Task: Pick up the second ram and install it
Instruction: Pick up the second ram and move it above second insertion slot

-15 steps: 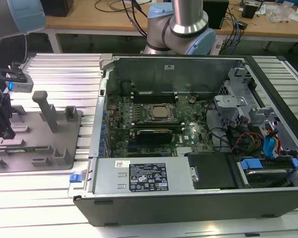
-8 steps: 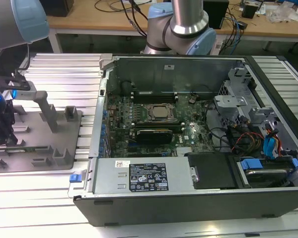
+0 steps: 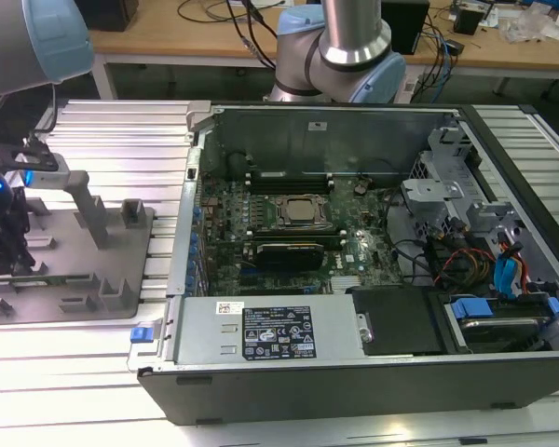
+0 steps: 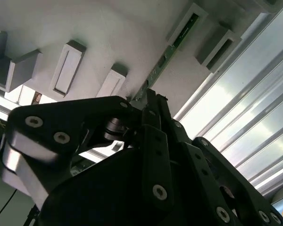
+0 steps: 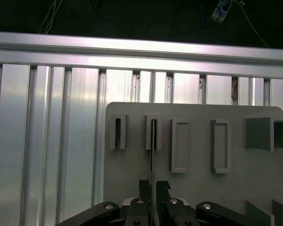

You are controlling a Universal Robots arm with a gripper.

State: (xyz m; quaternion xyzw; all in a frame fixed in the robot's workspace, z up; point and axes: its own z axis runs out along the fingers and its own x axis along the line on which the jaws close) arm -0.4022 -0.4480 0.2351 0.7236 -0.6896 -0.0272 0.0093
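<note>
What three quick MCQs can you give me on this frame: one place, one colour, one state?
1. Where is the second ram?
A) flat on the ribbed table
B) on edge in a slot of the grey fixture plate
C) on the wooden desk behind

2. What colour is its board?
A) green
B) red
C) white

3. How is the computer case?
A) closed
C) side open, motherboard exposed
B) tipped on end

Answers:
1 B: both wrist views show it on edge in the plate's slot, with the gripper at it.
2 A: the second wrist view shows green.
3 C: the exterior view looks straight onto the board.
</note>
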